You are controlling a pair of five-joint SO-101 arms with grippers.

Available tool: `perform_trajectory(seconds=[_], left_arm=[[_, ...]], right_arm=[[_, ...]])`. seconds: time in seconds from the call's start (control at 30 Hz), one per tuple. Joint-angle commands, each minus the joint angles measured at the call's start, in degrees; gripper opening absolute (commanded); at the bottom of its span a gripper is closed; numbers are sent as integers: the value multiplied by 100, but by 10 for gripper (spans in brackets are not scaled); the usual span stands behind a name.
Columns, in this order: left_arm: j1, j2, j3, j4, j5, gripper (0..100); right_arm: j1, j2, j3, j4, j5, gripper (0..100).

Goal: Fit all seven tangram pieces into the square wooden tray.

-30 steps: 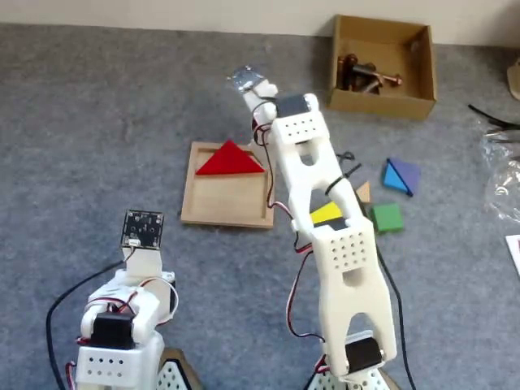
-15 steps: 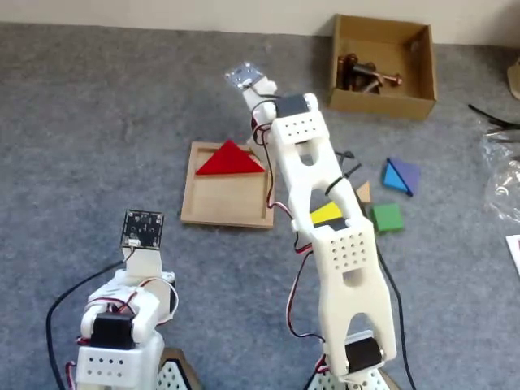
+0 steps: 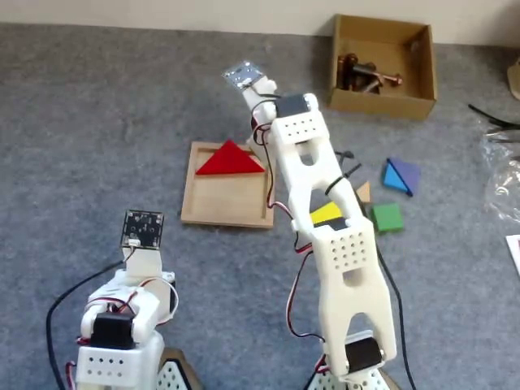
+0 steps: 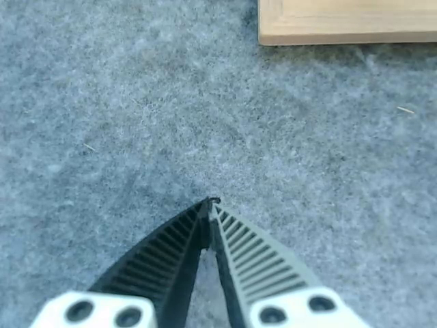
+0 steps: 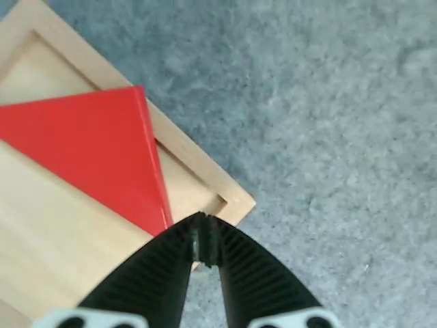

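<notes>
Plainly left end effector point(image 4: 208, 205) and right end effector point(image 5: 203, 236) (over tray point(image 5: 198, 167) corner) both sit closed.

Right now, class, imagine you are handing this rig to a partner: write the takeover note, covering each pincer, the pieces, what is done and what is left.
Left pincer: shut, empty, over the grey carpet, short of the square wooden tray.
Right pincer: shut, empty, above the tray's corner, beside the red triangle piece.
Done: the red triangle lies in the tray, along its far side.
Left: the yellow piece, green square, blue triangle and purple piece lie loose on the carpet to the right of the tray. Fit these and any others.
</notes>
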Motion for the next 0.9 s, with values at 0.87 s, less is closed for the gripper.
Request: perform_trajectory(seconds=[0.87], left_arm=[[101, -40, 110, -18, 35, 5]], right_arm=[[-92, -154, -1473, 2536, 1029, 7]])
